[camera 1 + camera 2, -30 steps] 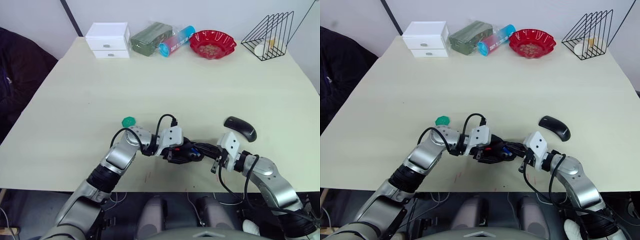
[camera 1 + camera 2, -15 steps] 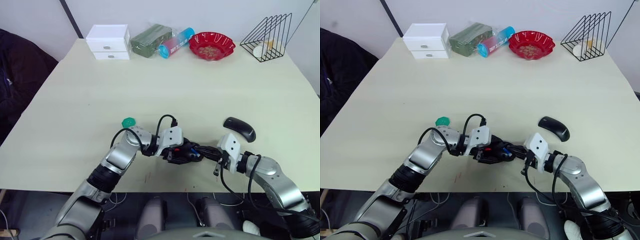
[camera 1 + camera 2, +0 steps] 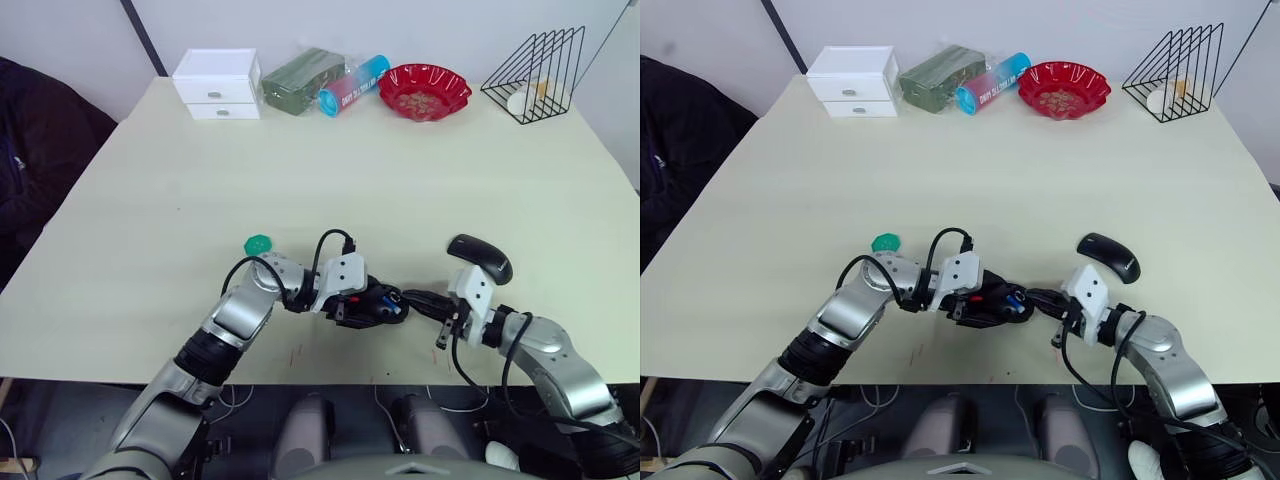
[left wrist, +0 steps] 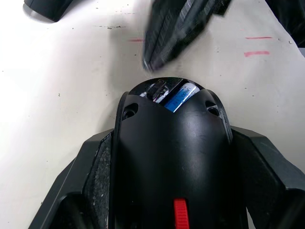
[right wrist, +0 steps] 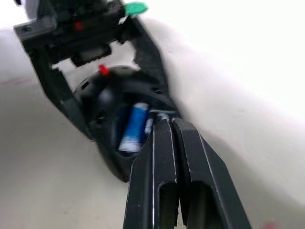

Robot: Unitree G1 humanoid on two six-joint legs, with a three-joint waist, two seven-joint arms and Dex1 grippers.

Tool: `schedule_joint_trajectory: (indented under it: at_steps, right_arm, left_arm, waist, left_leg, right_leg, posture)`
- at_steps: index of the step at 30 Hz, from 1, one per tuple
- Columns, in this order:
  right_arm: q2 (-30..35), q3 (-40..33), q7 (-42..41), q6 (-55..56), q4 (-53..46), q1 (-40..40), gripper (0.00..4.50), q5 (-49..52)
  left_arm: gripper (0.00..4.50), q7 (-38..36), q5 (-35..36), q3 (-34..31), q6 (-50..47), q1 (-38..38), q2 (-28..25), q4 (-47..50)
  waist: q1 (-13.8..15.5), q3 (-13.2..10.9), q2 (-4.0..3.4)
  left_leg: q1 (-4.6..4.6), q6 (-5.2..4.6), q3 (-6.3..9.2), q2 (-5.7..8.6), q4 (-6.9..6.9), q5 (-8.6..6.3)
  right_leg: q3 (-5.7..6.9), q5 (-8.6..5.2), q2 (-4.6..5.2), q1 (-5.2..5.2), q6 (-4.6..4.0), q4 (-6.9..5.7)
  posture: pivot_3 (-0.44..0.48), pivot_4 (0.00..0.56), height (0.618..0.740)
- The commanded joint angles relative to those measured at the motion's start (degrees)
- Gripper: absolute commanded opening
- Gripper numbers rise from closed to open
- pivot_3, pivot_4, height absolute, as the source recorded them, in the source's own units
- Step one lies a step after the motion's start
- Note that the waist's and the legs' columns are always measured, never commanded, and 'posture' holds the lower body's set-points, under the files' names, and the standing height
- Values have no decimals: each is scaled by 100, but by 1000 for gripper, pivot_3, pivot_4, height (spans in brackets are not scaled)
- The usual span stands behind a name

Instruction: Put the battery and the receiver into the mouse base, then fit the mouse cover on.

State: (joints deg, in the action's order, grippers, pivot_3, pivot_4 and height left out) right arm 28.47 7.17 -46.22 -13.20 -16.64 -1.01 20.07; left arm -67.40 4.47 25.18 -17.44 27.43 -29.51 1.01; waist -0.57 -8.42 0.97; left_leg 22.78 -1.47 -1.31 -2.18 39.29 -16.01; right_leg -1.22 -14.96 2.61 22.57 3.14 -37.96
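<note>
The black oval mouse base with red inner parts (image 3: 372, 303) was held near the front edge of the pale cream table (image 3: 330, 170), clamped between the two black fingers of the left gripper (image 3: 368, 304), one finger on each flank of the body. In the left wrist view, the blue and white cylindrical battery (image 4: 180, 98) was seen lying in the open bay at the far end of the base, with a small red part at the near end of the body. The same battery was seen in the right wrist view, seated lengthwise in the base. The right gripper (image 3: 412, 297) was positioned just beside the open end of the base, its fingers pressed together with nothing visibly gripped between them; the fingertips (image 5: 164, 125) were at the rim of the battery bay. The tiny dark grey receiver could not be identified. The plain glossy black curved mouse cover (image 3: 480, 257) lay on the table beyond the right wrist, apart from the base. A small green round disc (image 3: 258, 243) lay on the table just beyond the left forearm.
</note>
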Motion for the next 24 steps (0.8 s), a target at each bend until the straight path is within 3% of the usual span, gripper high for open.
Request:
schedule_joint_trajectory:
  at_steps: [1,14,17,19,21,22,24]
  right_arm:
    - [185,-624,-450,726,38,-98,69,304]
    - [768,-2082,-2027,1647,277,-1149,69,1466]
    - [911,-2307,-2335,1602,352,-1373,633,1646]
    - [978,-2383,-2510,1591,368,-1465,1801,1723]
    - [981,-2454,-2582,1661,413,-1501,2610,1732]
    - [999,-2488,-2639,1620,410,-1539,3181,1794]
    - [1023,-2540,-2734,1609,427,-1595,3998,1856]
  left_arm:
    - [2969,-83,-66,152,-103,-65,-40,13]
    - [2969,-69,38,105,-314,-135,-56,245]
    - [2969,-26,51,69,-379,-145,-47,276]
    - [2969,-22,63,61,-407,-151,-49,294]
    - [2969,-3,82,37,-434,-147,-41,309]
    - [3769,-2,93,29,-453,-142,-42,324]
    - [4394,-5,106,17,-474,-132,-48,339]
  waist:
    - [3,0,0]
    - [29,-3,-2]
    - [14,-2,-3]
    - [11,-2,-3]
    - [17,-2,-3]
    - [18,-2,-3]
    - [22,-6,-6]
  left_leg:
    - [0,0,0,0,0,0]
    - [0,0,-2,0,-2,0]
    - [-2,0,-4,0,-2,0]
    - [-3,0,-4,0,-2,0]
    - [-3,0,-3,0,-3,0]
    - [-3,0,-3,0,-3,0]
    - [-2,0,-4,0,-3,0]
  right_leg:
    - [0,0,0,0,0,0]
    - [-3,0,1,-1,1,4]
    - [-5,0,1,-2,0,3]
    - [-6,0,0,-2,0,2]
    - [-5,0,0,-2,0,2]
    - [-5,0,0,-2,0,3]
    - [-6,0,0,-2,0,3]
  posture:
    - [0,150,740]
    - [0,150,740]
    - [0,150,740]
    - [0,150,740]
    - [0,150,740]
    - [0,150,740]
    - [0,150,740]
